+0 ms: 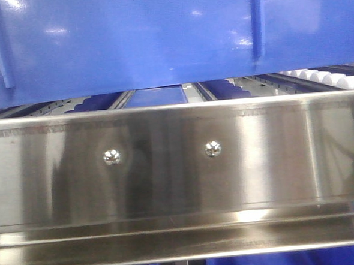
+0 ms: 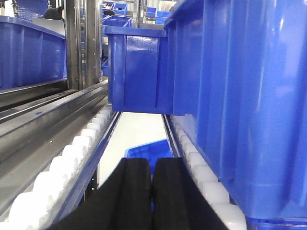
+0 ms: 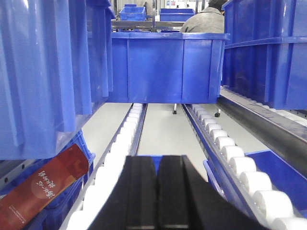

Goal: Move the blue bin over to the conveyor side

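Left gripper [image 2: 152, 165]: clenched, black fingers [image 2: 132, 196] pressed flat together along a thin seam, grasping nothing; hangs low between two roller tracks.
Right gripper [image 3: 157, 163]: clenched the same way on nothing, black pads [image 3: 139, 196] meeting at a seam, low in its own lane.
Steel rail [image 1: 179, 168]: closest to the front camera, shiny and horizontal, fixed with two screw heads [image 1: 112, 156].
Blue bin [image 1: 159, 37]: just behind and above that rail, glossy wall with thin raised vertical ribs. Rests on the rack's white rollers [image 2: 211, 189] immediately right of the left gripper, where the bin [image 2: 244, 96] fills that side. Fills the left of the right wrist view as well, bin [image 3: 43, 72] apart from both sets of fingers.
Lower crate [image 2: 146, 151]: blue, beneath rack level, showing just past the left fingertips.
Red packet [image 3: 43, 187]: printed, tilted, lying in a low blue crate [image 3: 60, 212] under the bin's near corner.
Roller track [image 3: 240, 165]: white rollers running away on the right gripper's right.
Second bin [image 3: 168, 67]: blue, ribbed, straddling both tracks ahead of the right gripper.
Farther bin [image 2: 139, 72]: blue, beyond the blue bin in the left wrist view; touching or apart, cannot tell.
Person [image 3: 201, 21]: grey jacket, back turned, beyond the second bin.
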Controlling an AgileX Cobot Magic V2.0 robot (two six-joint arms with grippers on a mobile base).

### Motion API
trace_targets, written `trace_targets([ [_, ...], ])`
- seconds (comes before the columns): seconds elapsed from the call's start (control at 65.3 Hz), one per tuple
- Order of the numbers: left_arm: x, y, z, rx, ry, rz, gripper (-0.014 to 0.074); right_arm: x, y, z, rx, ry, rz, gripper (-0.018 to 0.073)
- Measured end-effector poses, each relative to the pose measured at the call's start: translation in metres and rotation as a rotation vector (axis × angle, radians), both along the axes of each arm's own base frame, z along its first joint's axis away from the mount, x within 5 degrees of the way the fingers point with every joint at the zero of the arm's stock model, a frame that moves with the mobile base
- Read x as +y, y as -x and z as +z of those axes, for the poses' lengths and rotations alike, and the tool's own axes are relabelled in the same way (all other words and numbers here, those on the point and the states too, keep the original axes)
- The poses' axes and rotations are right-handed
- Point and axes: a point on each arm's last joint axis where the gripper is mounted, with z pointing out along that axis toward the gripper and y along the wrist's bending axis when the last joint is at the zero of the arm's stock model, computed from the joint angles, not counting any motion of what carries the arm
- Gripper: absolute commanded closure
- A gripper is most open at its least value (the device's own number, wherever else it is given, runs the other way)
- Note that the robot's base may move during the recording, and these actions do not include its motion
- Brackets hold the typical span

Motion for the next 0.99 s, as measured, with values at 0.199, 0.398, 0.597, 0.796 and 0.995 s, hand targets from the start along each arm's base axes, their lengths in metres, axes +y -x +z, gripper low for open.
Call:
trace_targets([
  [0.199, 0.0, 0.0, 0.0, 0.0, 0.0, 0.0, 0.0592, 0.0, 0.0, 0.0, 0.0, 0.0, 0.0, 0.0637],
  [0.398, 0.0, 0.0, 0.0, 0.0, 0.0, 0.0, 0.0592, 0.0, 0.0, 0.0, 0.0, 0.0, 0.0, 0.0637],
  [0.597, 0.0, 0.0, 0.0, -0.003, 0.0, 0.0, 0.0592, 0.0, 0.0, 0.0, 0.0, 0.0, 0.0, 0.0637],
  [0.796, 0.0, 0.0, 0.003, -0.037, -0.003, -0.003, 0.0592, 0.0, 0.0, 0.005, -0.054, -0.005, -0.002, 0.0637],
  [0.995, 0.0, 0.0, 0.006, -0.062, 0.018, -0.006, 0.0592, 0.0, 0.001, 0.011, -0.118, -0.01, -0.004, 0.0637],
])
